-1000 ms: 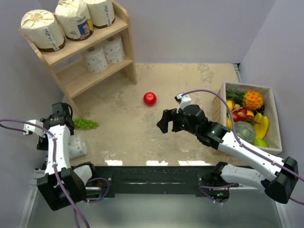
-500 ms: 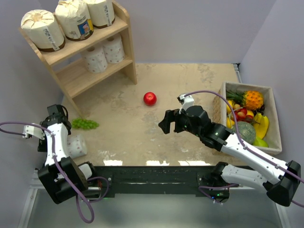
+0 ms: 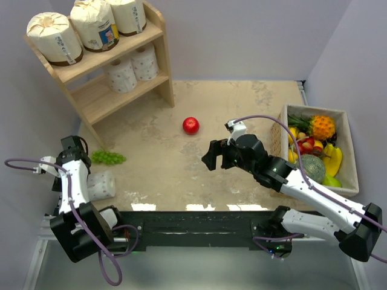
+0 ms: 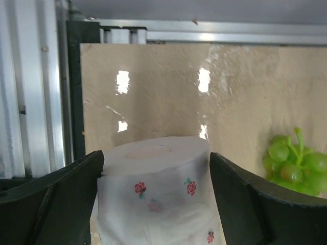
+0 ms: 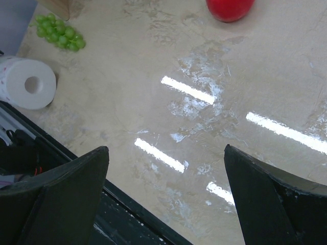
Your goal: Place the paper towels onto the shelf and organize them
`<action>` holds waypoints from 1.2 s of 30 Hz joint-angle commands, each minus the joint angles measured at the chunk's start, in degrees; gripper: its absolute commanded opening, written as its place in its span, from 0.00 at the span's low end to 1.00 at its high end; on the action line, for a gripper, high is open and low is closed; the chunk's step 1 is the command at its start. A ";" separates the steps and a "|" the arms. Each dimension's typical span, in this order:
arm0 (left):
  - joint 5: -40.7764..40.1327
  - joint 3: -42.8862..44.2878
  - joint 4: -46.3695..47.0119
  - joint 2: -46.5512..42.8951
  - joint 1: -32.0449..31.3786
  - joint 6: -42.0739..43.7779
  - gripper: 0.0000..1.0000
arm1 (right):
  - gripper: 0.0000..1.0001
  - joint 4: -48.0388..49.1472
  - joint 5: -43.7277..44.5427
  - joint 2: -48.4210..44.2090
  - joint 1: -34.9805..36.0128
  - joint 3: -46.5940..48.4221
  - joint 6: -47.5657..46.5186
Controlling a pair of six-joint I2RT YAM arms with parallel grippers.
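The wooden shelf (image 3: 97, 99) stands at the far left. Three cream-wrapped paper towels (image 3: 95, 24) sit on its top tier, and two bare white rolls (image 3: 121, 75) on the tier below. A third white roll with small red roses (image 3: 103, 184) lies at the near left edge; it also shows in the right wrist view (image 5: 28, 84). My left gripper (image 3: 89, 180) is starting to close on this roll (image 4: 153, 189), one finger at each side (image 4: 156, 153). My right gripper (image 3: 211, 158) is open and empty over bare table (image 5: 166, 153).
A red apple (image 3: 191, 125) lies mid-table. Green grapes (image 3: 109, 158) lie just beyond the roll (image 4: 294, 163). A box of fruit (image 3: 352, 163) stands at the right edge. The metal table frame (image 4: 30, 102) runs close to the roll.
My left wrist has moved down and settled around the roll, which has shifted slightly right. My right arm moved a little right, then held still.
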 commanded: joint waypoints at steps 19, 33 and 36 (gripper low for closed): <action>22.01 -4.79 1.68 -11.14 -26.20 -2.95 0.78 | 0.98 8.03 -3.65 6.30 0.09 0.97 3.43; 18.25 -1.02 2.92 -12.20 -36.06 -6.13 0.82 | 0.96 46.60 -2.28 17.90 11.85 -10.18 34.70; 16.23 1.18 2.32 -11.76 -36.06 -6.03 0.86 | 0.96 49.43 1.68 20.88 15.98 -9.49 37.79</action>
